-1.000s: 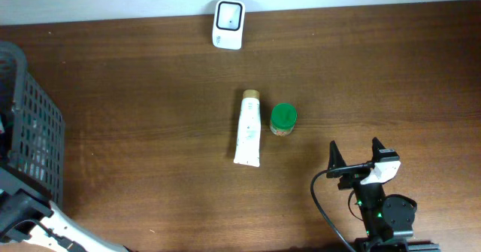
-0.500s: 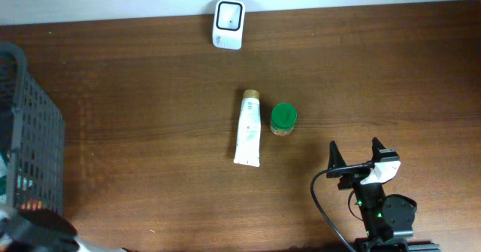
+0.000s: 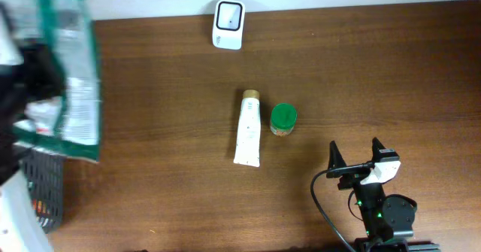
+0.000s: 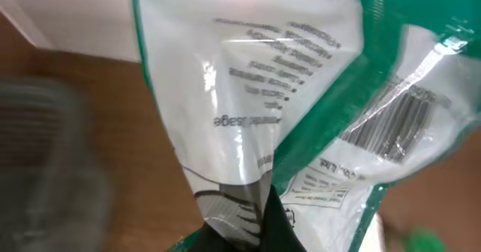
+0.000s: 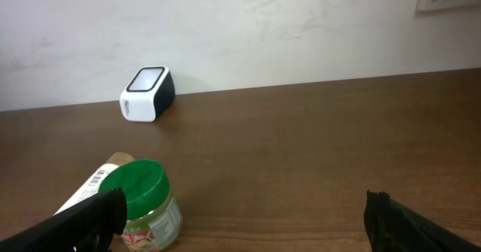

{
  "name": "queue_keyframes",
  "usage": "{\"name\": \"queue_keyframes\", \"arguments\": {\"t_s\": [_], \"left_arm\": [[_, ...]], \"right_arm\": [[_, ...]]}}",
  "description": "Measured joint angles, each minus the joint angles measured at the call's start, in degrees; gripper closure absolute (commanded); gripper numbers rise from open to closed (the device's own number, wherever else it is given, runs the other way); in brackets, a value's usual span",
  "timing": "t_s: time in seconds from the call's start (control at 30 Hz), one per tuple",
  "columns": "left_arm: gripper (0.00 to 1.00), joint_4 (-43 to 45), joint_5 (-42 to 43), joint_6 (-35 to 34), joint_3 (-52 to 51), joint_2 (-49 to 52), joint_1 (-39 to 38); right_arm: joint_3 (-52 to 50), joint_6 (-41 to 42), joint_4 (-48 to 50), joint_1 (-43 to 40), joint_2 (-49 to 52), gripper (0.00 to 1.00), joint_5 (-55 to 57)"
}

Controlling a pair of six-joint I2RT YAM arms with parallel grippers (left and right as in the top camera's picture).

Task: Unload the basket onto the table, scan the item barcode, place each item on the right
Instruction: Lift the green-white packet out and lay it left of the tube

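Over on the left, the left pincer (image 4: 270, 226) is clamped tight on a clear plastic bag (image 3: 71, 79) with green edging. The bag hangs up in the air over the left end of the desk (image 3: 150, 132), above the dark mesh basket (image 3: 45, 195). From the wrist cam you can see a barcode (image 4: 396, 124) on the bag's crinkled side, plus some printed text that's too blurry to read. The right pincer (image 3: 355, 148) sits low at the near right with its fingers wide apart, holding nothing. The little white scanner (image 3: 228, 24) is at the far edge by the wall. Mid-desk there's a white tube (image 3: 248, 129) lying flat, with a green-lidded jar (image 3: 283, 119) just beside it.
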Motion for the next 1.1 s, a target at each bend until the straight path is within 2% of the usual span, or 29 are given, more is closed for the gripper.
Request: {"name": "queue_keyframes", "arguments": {"t_s": [0.07,0.2,0.33,0.53,0.87,0.93,1.1], "left_arm": [[1.0,0.5,-0.5,-1.0,-8.0,1.6,-8.3],[1.0,15.3,-2.4,-7.1,-31.3,8.5,-19.5],[1.0,26.6,-2.7,-13.8,-44.4,13.7,-25.2],[1.0,31.1,-2.7,-17.6,-48.0,21.1,-31.1],[1.0,32.5,-3.7,-18.7,-48.0,22.1,-35.1],[1.0,33.5,-6.9,-22.2,-48.0,22.2,-35.2],[1.0,37.9,-10.5,-36.0,-48.0,22.2,-35.4]], "right_arm": [[0.0,0.0,0.0,0.0,0.0,0.02,0.0],[0.0,0.0,0.0,0.0,0.0,0.01,0.0],[0.0,0.0,0.0,0.0,0.0,0.02,0.0],[0.0,0.0,0.0,0.0,0.0,0.02,0.0],[0.0,0.0,0.0,0.0,0.0,0.01,0.0],[0.0,0.0,0.0,0.0,0.0,0.02,0.0],[0.0,0.0,0.0,0.0,0.0,0.02,0.0]]}}
